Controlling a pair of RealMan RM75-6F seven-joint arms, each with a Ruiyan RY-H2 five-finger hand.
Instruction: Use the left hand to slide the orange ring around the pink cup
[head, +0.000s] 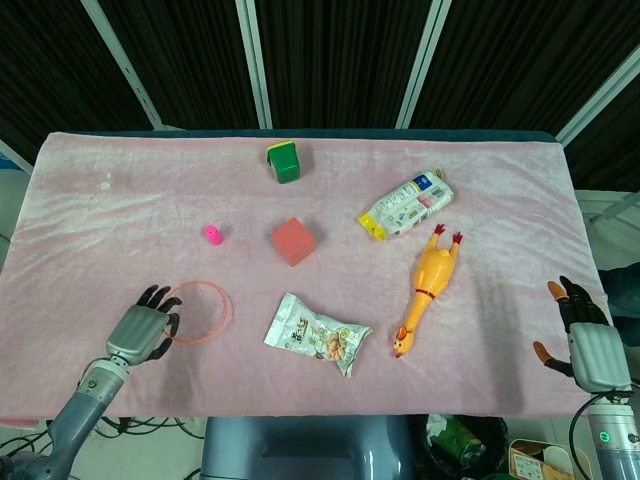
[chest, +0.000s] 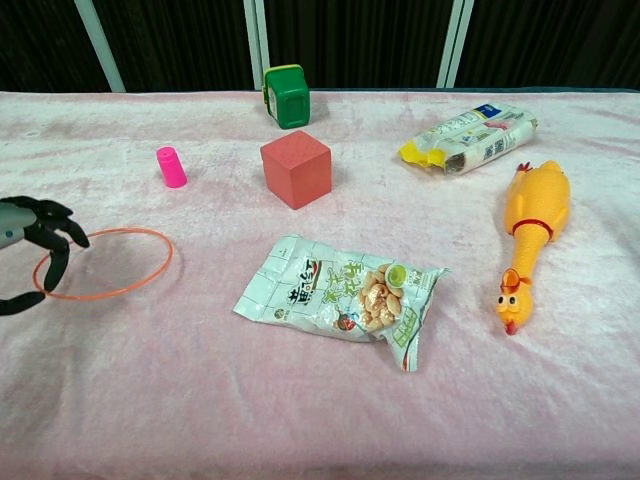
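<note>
Thin orange ring (chest: 103, 263) held up by the left hand, small pink cup (chest: 171, 166) upright (well apart)

One ring (head: 198, 313); one cup (head: 213, 235); two snack packets (head: 317, 334) (head: 406, 204); one chicken (head: 428, 290)

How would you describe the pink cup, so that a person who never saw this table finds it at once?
Start at the red cube near the middle of the pink cloth. Look just left of it: the pink cup stands alone there, up-table from the orange ring. It is the smallest thing, a bright magenta cylinder.
</note>
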